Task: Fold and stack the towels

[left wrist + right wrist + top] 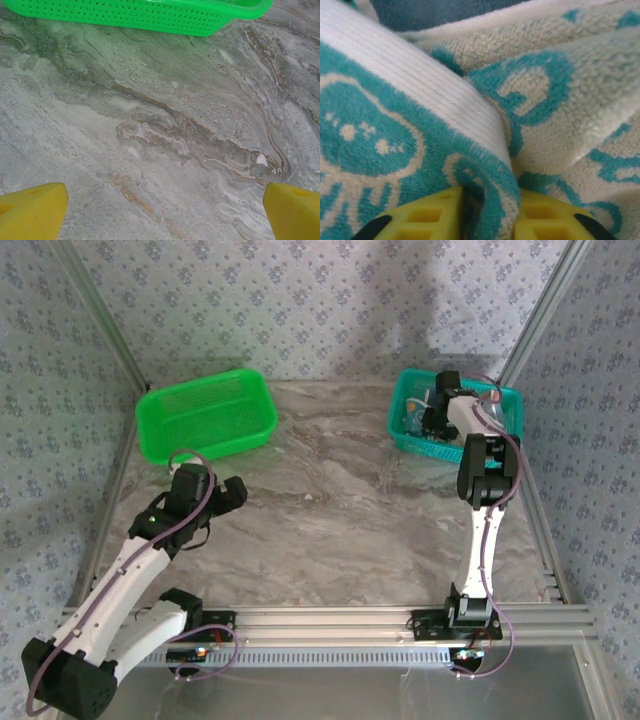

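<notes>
The right gripper (490, 217) is down in the teal basket (508, 410) at the far right of the table (340, 500). Its yellow fingers (432, 220) are closed tightly on a raised ridge of the teal towel (395, 125), a looped terry cloth printed with white cartoon outlines. The cloth looks soft, light and limp, so it should sag and drape when lifted rather than hold any shape. The rough pile should grip the pads well, and nothing about it is fragile. The hold is on a bunched fold right by the cloth's white hem, so the towel would likely come out crumpled. A corner or a straight edge would be the better place to hold it for folding, and other cloths lying against it may drag up with it. The left gripper (165, 212) hangs wide open and holds nothing, well above bare table just short of the green basket (140, 12). The towel's corners are cut off in the right wrist view, and the fold covers the fingertips. From above, the arm covers most of the teal basket, so the number of towels in it cannot be told. A dark blue patch (445, 10) behind the fold is probably another towel.
</notes>
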You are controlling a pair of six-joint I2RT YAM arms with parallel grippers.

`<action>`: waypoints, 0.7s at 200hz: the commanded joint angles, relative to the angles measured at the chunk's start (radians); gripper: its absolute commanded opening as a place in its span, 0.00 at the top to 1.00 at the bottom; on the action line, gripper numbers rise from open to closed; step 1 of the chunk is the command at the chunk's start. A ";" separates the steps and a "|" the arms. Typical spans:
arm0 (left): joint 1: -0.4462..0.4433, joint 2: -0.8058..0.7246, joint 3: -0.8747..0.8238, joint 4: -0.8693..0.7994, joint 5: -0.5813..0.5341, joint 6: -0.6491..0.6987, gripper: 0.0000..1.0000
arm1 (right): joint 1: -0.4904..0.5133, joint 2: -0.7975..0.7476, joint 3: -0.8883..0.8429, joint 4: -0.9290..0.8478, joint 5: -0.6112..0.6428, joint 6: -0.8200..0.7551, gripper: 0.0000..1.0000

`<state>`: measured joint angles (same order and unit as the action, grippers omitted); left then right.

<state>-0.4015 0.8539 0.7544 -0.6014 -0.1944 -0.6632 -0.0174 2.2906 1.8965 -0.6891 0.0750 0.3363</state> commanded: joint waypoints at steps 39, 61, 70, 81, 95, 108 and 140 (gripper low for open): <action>-0.007 -0.001 0.037 0.020 0.015 0.014 0.00 | 0.031 -0.250 -0.041 -0.003 0.153 -0.009 1.00; -0.007 -0.010 0.036 0.019 0.017 0.011 0.00 | 0.042 -0.341 -0.048 -0.006 0.183 -0.011 1.00; -0.005 -0.013 0.036 0.019 0.018 0.010 0.00 | 0.046 -0.375 -0.051 0.003 0.192 -0.017 1.00; -0.007 -0.020 0.037 0.021 0.017 0.010 0.00 | 0.050 -0.409 -0.055 0.006 0.195 -0.023 1.00; -0.007 -0.022 0.040 0.020 0.018 0.010 0.00 | 0.060 -0.451 -0.059 0.007 0.203 -0.027 1.00; -0.008 -0.026 0.043 0.018 0.019 0.010 0.00 | 0.076 -0.489 -0.067 0.012 0.221 -0.031 1.00; -0.007 -0.031 0.052 0.012 0.016 0.015 0.00 | 0.126 -0.584 -0.076 0.043 0.257 -0.066 1.00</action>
<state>-0.4019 0.8429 0.7612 -0.5949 -0.1864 -0.6632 0.0662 1.7744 1.8366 -0.6693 0.2737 0.3153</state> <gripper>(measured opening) 0.997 0.074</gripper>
